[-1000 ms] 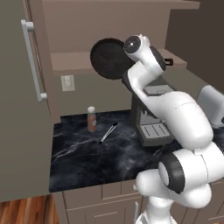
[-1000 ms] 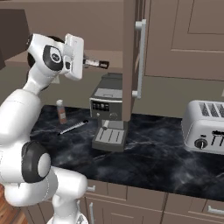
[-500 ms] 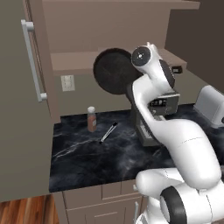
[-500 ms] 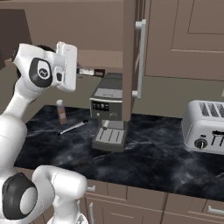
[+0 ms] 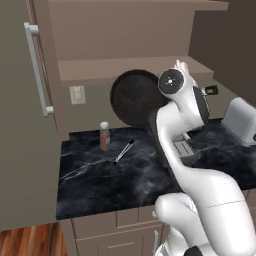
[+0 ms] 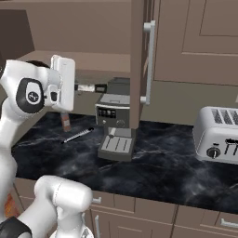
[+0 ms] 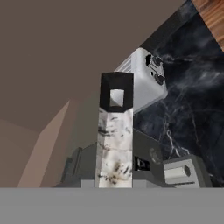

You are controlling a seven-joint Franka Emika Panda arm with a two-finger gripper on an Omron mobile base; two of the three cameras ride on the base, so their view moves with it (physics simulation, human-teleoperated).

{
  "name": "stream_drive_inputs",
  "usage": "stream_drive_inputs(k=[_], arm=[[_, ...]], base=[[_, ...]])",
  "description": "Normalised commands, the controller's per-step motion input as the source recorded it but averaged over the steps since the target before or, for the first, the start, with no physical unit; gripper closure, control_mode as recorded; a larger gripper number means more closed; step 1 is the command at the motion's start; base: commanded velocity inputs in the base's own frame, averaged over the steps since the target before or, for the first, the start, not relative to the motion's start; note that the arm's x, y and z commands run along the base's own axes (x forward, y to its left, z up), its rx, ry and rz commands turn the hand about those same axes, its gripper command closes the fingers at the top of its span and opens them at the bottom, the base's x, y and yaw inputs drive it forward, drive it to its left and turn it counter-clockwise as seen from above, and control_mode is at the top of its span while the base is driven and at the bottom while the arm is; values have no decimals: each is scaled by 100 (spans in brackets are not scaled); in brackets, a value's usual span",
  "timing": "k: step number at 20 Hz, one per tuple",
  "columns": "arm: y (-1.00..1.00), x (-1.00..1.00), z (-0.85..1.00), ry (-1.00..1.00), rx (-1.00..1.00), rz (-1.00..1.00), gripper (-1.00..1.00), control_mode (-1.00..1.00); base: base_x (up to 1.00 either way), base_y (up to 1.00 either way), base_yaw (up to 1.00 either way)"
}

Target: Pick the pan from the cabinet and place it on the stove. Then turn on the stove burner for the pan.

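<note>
Above the marble counter, the gripper pinches the pan by its handle (disc tilted on edge), so a swing could knock the coffee machine.

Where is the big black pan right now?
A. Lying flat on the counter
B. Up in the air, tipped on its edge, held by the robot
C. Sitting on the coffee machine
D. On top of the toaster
B: the pan hangs tipped on edge above the counter, in front of the open cabinet, its handle in the end effector.
</note>
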Motion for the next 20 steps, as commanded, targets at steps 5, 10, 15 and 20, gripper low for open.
stream_drive_inputs(k=[5,10,15,20], arm=[[2,-40,-6,0,0,0,100,-100],[1,-18,0,0,0,0,100,-100],[0,-25,-7,0,0,0,100,100],[0,0,0,0,0,0,100,100]], base=[[0,0,0],[0,0,0],[-9,0,0],[-61,5,0]])
